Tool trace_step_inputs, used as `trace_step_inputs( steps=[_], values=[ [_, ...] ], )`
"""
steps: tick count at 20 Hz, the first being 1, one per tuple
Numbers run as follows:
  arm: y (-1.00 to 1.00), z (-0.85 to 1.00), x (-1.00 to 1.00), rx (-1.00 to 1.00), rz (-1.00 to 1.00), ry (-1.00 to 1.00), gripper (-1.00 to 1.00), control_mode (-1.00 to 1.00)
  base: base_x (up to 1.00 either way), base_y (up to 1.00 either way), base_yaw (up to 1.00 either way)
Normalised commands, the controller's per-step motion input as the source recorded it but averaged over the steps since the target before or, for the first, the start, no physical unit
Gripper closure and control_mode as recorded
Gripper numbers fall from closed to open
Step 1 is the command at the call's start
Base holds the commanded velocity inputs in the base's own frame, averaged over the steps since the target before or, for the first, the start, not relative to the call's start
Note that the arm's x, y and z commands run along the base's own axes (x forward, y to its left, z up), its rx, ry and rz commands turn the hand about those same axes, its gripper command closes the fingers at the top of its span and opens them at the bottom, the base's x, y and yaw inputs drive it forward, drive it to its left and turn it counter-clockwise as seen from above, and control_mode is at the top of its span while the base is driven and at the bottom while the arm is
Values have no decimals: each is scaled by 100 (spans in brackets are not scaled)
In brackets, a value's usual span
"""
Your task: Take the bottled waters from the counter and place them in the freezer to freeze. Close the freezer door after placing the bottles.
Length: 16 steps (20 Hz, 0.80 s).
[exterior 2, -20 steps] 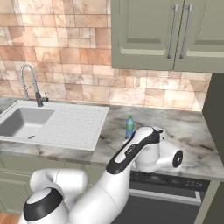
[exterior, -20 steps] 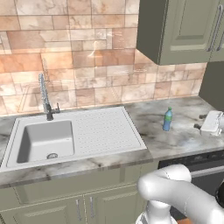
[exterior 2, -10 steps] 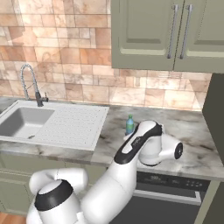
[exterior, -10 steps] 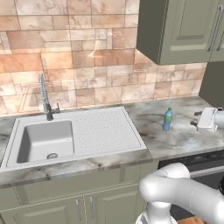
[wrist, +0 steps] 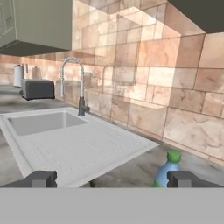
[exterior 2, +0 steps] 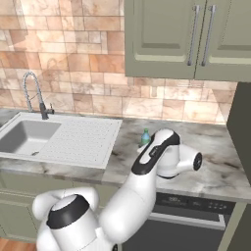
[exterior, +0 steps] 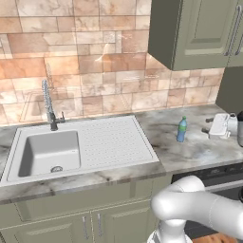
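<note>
A translucent blue bottled water (exterior: 182,129) with a green cap stands upright on the marbled counter (exterior: 190,153), right of the sink's drainboard. The right base view shows this bottle (exterior 2: 145,137) just behind my arm's wrist. My gripper (exterior: 207,125) hovers low over the counter to the bottle's right, pointing at it, open and empty. In the hand view the bottle (wrist: 168,172) stands beyond the tips, just inside the right fingertip (wrist: 183,178), with the gripper (wrist: 112,179) spread wide. The freezer and its door are out of view.
A white sink (exterior: 47,153) with drainboard and a spring faucet (exterior: 49,104) fills the counter's left. Green wall cabinets (exterior 2: 186,39) hang above. A black-fronted dishwasher (exterior 2: 196,208) sits under the counter. A toaster (wrist: 37,89) stands far beyond the sink.
The wrist has turned and risen slightly near the counter's right end. The jaws stayed open and the bottle has not moved.
</note>
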Motion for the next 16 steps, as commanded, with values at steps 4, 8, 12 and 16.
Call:
trace_step_inputs(
  steps=[4, 8, 12, 16],
  values=[
    [0, -1, 19, 0, 0, 0, -100, -100, 0, 0, 0],
    [0, -9, 14, 0, 0, 0, -100, -100, 0, 0, 0],
    [0, -17, 9, 0, 0, 2, -100, -100, 0, 0, 0],
    [0, -28, 10, 0, 2, 7, -100, -100, 0, 0, 0]
  ],
)
